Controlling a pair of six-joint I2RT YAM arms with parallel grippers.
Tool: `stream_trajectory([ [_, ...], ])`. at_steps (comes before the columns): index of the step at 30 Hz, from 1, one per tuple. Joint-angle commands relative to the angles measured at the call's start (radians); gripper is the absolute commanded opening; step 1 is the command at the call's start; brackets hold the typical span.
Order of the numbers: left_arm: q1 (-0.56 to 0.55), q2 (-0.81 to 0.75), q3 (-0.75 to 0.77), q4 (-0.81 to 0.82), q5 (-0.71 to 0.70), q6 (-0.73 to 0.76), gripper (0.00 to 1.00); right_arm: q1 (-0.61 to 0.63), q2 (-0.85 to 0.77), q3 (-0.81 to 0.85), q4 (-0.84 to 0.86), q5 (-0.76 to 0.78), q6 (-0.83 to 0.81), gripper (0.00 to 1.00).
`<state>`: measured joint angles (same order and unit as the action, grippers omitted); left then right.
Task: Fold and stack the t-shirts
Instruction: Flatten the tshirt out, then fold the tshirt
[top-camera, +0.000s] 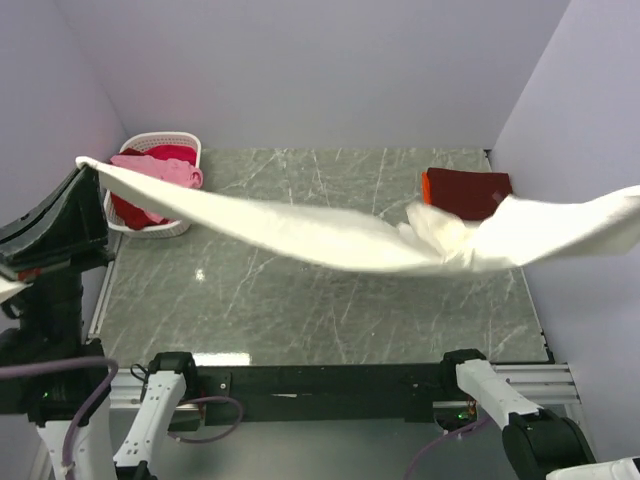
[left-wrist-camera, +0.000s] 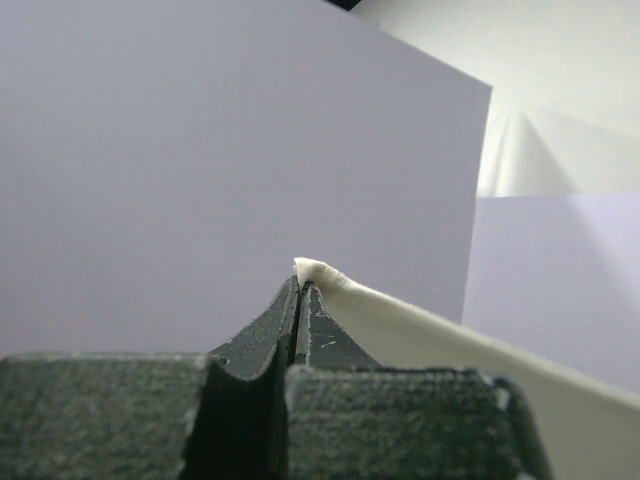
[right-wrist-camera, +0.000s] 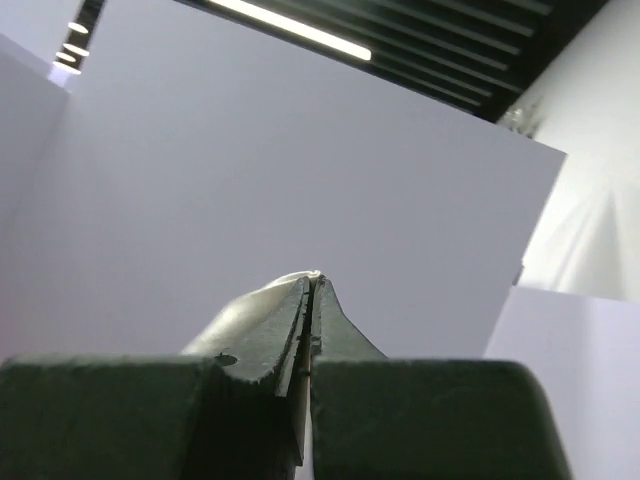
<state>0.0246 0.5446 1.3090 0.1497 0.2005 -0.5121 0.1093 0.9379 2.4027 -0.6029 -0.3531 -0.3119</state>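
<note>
A large cream-white t-shirt hangs stretched in the air across the table, sagging in the middle with a bunched fold toward the right. My left gripper is raised at the far left and shut on one end of it; in the left wrist view the jaws pinch the cloth, which runs off to the right. My right gripper is shut on the other end; it lies past the right edge of the top view. A folded dark red t-shirt lies at the back right.
A white slatted basket stands at the back left with a pink t-shirt and a red one in it. An orange-red edge shows under the folded dark red shirt. Lilac walls enclose the grey marble table.
</note>
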Motion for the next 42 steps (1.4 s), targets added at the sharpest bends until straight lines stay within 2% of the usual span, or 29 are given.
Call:
stream_trajectory([
  [1, -0.008, 0.017, 0.068, -0.053, 0.042, -0.029, 0.01, -0.031, 0.073, -0.040, -0.057, 0.130, 0.008, 0.00],
  [5, -0.018, 0.035, 0.081, -0.088, 0.010, 0.026, 0.01, -0.034, 0.110, -0.088, -0.018, 0.195, -0.003, 0.00],
  [8, -0.052, 0.032, 0.001, -0.098, -0.038, 0.081, 0.01, -0.034, 0.150, -0.160, 0.014, 0.210, -0.001, 0.00],
  [12, -0.057, 0.046, -0.248, -0.085, -0.098, 0.133, 0.00, -0.036, 0.214, -0.382, 0.136, 0.158, 0.029, 0.00],
  [13, -0.058, 0.057, -0.296, -0.078, -0.119, 0.141, 0.00, -0.036, 0.231, -0.480, 0.162, 0.123, 0.040, 0.00],
  [15, -0.057, 0.118, -0.433, -0.058, -0.157, 0.152, 0.00, -0.039, 0.303, -0.566, 0.239, 0.091, 0.065, 0.00],
  [16, -0.057, 0.150, -0.470, -0.027, -0.171, 0.150, 0.00, -0.040, 0.335, -0.641, 0.271, 0.077, 0.077, 0.00],
  [19, -0.055, 0.349, -0.548, 0.014, -0.203, 0.158, 0.00, -0.039, 0.520, -0.711, 0.363, 0.002, 0.114, 0.00],
  [20, -0.055, 0.483, -0.542, 0.016, -0.243, 0.159, 0.00, -0.034, 0.653, -0.696, 0.365, -0.045, 0.119, 0.00],
  [21, -0.054, 0.555, -0.516, 0.017, -0.262, 0.159, 0.00, -0.028, 0.729, -0.673, 0.344, -0.061, 0.123, 0.00],
  [24, -0.040, 0.845, -0.380, -0.048, -0.262, 0.184, 0.00, -0.005, 1.048, -0.486, 0.246, -0.061, 0.132, 0.00],
  [25, -0.040, 0.906, -0.341, -0.062, -0.268, 0.191, 0.00, 0.006, 1.123, -0.355, 0.217, -0.050, 0.132, 0.00],
  [26, -0.040, 1.077, -0.274, -0.068, -0.285, 0.196, 0.00, 0.021, 1.318, -0.176, 0.133, 0.007, 0.129, 0.00],
  [27, -0.040, 1.078, -0.260, -0.068, -0.285, 0.196, 0.00, 0.021, 1.370, -0.174, 0.132, 0.008, 0.129, 0.00],
  [28, -0.040, 1.109, -0.246, -0.061, -0.299, 0.199, 0.00, 0.024, 1.410, -0.093, 0.099, 0.049, 0.125, 0.00],
  [31, -0.041, 1.227, -0.179, -0.077, -0.337, 0.211, 0.00, 0.046, 1.489, -0.056, 0.092, 0.107, 0.096, 0.00],
  [35, -0.041, 1.325, -0.129, -0.095, -0.398, 0.234, 0.00, 0.063, 1.446, -0.183, 0.175, 0.181, 0.045, 0.00],
  [38, -0.040, 1.328, -0.117, -0.089, -0.449, 0.242, 0.00, 0.061, 1.434, -0.192, 0.192, 0.172, 0.042, 0.00],
  [42, -0.038, 1.333, -0.074, -0.114, -0.437, 0.257, 0.00, 0.062, 1.426, -0.148, 0.184, 0.155, 0.051, 0.00],
])
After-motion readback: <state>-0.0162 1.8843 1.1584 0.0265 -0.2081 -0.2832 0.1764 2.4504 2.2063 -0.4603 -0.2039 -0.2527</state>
